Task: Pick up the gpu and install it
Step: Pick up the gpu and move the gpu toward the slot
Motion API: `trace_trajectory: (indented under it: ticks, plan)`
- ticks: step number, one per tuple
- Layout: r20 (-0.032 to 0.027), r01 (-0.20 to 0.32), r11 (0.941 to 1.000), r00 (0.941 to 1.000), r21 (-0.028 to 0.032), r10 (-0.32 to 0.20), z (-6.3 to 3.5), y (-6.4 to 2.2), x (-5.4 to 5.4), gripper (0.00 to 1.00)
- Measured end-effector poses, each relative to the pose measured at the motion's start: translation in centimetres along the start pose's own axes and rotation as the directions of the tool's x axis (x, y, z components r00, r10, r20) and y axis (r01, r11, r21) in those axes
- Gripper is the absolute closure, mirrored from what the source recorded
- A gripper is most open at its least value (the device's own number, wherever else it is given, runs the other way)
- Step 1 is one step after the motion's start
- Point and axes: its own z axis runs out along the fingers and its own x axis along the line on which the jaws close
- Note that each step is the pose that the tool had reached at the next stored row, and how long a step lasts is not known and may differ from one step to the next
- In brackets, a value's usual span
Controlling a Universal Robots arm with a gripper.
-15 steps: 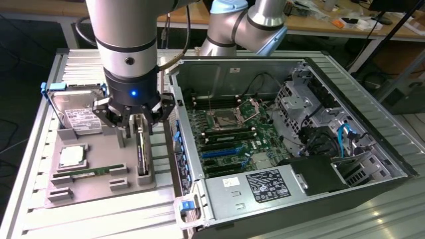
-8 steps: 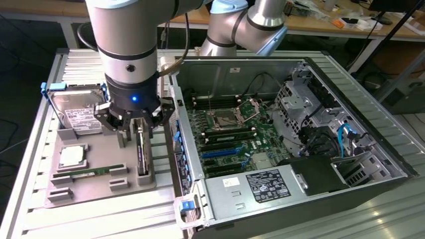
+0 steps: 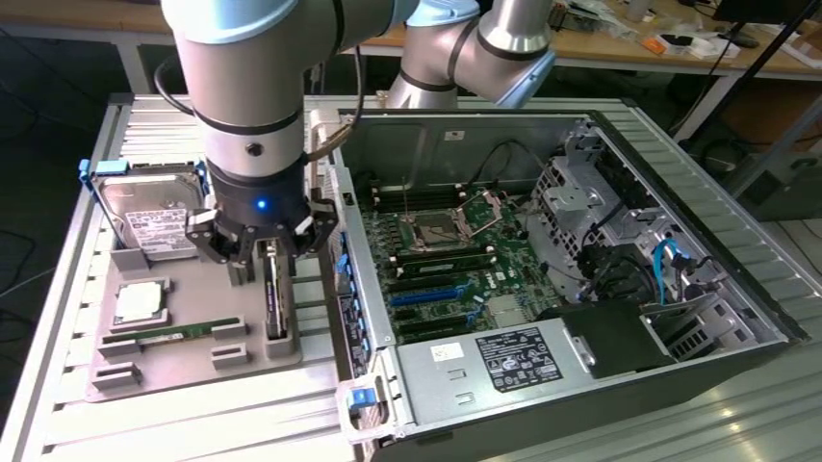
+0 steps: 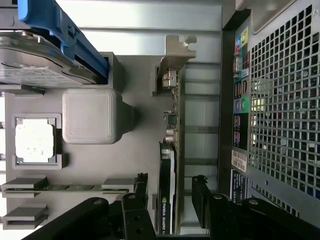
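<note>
The gpu stands on edge in a slot of the grey tray, a thin black card with a green board edge. In the wrist view I look down on the gpu, its silver bracket at the far end. My gripper hangs directly over the card's upper end. It is open. In the wrist view the gripper straddles the card, one of its black fingers on each side with a gap to the card.
The tray also holds a hard drive in a blue bracket, a CPU and a RAM stick. The open PC case lies at the exterior view's right, its motherboard exposed. Its rear grille runs close beside the tray.
</note>
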Motion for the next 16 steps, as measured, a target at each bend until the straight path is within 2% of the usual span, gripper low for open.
trace_trajectory:
  ticks: [2,8,16]
  plan:
    - [-0.0002,0.0,1.0,1.0,0.0021,0.0,0.37,-0.02,0.0,0.52]
    - [0.0,0.0,1.0,1.0,0.0022,0.0,1.42,-0.06,0.0,0.52]
    - [-0.0003,0.0,1.0,1.0,0.0021,0.0,1.42,-0.06,0.0,0.53]
